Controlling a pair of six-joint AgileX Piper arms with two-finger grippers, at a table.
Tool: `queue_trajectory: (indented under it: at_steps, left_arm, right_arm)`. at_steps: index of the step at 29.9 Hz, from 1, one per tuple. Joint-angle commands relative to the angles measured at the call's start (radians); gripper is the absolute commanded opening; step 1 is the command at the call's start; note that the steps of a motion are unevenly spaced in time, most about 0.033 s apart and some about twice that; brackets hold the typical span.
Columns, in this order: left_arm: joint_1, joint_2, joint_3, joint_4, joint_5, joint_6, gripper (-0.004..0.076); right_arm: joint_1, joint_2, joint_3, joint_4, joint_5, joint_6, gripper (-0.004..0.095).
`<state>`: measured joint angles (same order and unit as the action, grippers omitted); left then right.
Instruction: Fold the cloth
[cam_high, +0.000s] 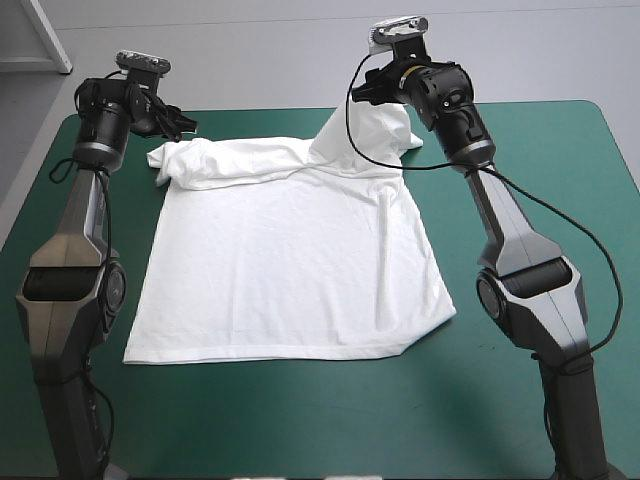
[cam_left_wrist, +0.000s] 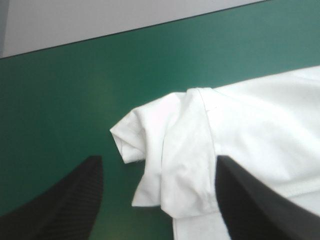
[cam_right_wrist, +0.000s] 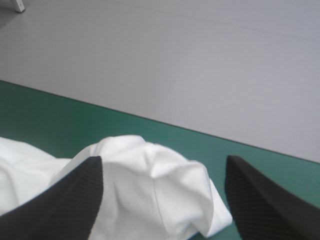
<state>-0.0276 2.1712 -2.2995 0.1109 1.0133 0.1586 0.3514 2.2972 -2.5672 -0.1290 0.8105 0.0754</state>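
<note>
T-shirt (cam_high: 290, 270): lay spread flat on the middle of the table (cam_high: 300, 430), hem toward the near edge, shoulders toward the far edge.
Far-left sleeve (cam_left_wrist: 150, 135): lay bunched on the table toward the far-left corner, under the left gripper (cam_left_wrist: 159, 159) and well below its parted fingers.
Far-right sleeve (cam_right_wrist: 165, 185): stood heaped near the far edge, right of the middle, between the parted fingers of the right gripper (cam_right_wrist: 163, 160).
Grippers: both over the shirt's far end, well apart.

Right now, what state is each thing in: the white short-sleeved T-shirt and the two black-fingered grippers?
White short-sleeved T-shirt: spread flat, unfolded, far sleeves bunched.
Left black-fingered gripper: open, above the shirt's bunched sleeve.
Right black-fingered gripper: open, astride a hump of the shirt.
</note>
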Motion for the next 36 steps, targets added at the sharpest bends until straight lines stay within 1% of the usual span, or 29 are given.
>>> queue_trajectory:
  at_steps: [1, 3, 5, 6, 7, 9, 11, 14, 16, 19, 22, 26, 29, 32, 36]
  left_arm:
    - [-0.004, -0.109, -0.03, 0.008, 0.036, -0.013, 0.0584]
    - [-0.004, -0.133, -0.03, 0.006, 0.094, -0.013, 0.058]
    - [-0.004, -0.169, -0.03, 0.004, 0.191, -0.033, 0.058]
    - [-0.004, -0.186, -0.03, 0.004, 0.256, -0.033, 0.058]
    - [-0.004, -0.199, -0.027, 0.001, 0.281, -0.035, 0.058]
    - [-0.004, -0.249, 0.01, -0.024, 0.279, -0.07, 0.0573]
    - [-0.004, -0.309, 0.058, -0.079, 0.279, -0.059, 0.0567]
    - [-0.004, -0.4, 0.153, -0.118, 0.279, -0.081, 0.0567]
    - [-0.004, -0.484, 0.251, -0.12, 0.279, -0.085, 0.0567]
    - [-0.004, -0.624, 0.436, -0.118, 0.279, -0.087, 0.0567]
    - [-0.004, -0.781, 0.614, -0.111, 0.277, -0.087, 0.0567]
    - [-0.004, -0.961, 0.836, -0.111, 0.277, -0.103, 0.0567]
    - [-0.004, -1.061, 0.988, -0.111, 0.277, -0.125, 0.0567]
    - [-0.004, -1.122, 1.113, -0.088, 0.277, -0.134, 0.0567]
    - [-0.004, -1.131, 1.24, -0.047, 0.275, -0.141, 0.0567]
  right_arm:
    - [-0.005, -0.116, -0.032, -0.017, 0.064, 0.031, 0.0773]
    - [-0.005, -0.154, -0.032, -0.017, 0.155, 0.031, 0.0755]
    - [-0.005, -0.198, -0.032, -0.017, 0.267, 0.029, 0.073]
    - [-0.005, -0.215, -0.032, -0.017, 0.319, 0.029, 0.0719]
    - [-0.005, -0.235, -0.032, -0.019, 0.369, 0.029, 0.0706]
    - [-0.005, -0.271, -0.032, -0.02, 0.438, 0.029, 0.0685]
    - [-0.005, -0.298, -0.03, -0.005, 0.438, 0.029, 0.0668]
    - [-0.005, -0.336, -0.028, 0.049, 0.438, 0.029, 0.0653]
    - [-0.005, -0.372, -0.013, 0.129, 0.438, 0.027, 0.0638]
    - [-0.005, -0.448, 0.082, 0.222, 0.438, -0.01, 0.0617]
    - [-0.003, -0.539, 0.221, 0.251, 0.438, -0.022, 0.0601]
    - [-0.003, -0.652, 0.454, 0.243, 0.438, -0.062, 0.0602]
    - [-0.003, -0.733, 0.663, 0.236, 0.438, -0.069, 0.0597]
    - [-0.003, -0.797, 0.852, 0.24, 0.437, -0.075, 0.0596]
    - [-0.003, -0.857, 1.068, 0.24, 0.437, -0.075, 0.0592]
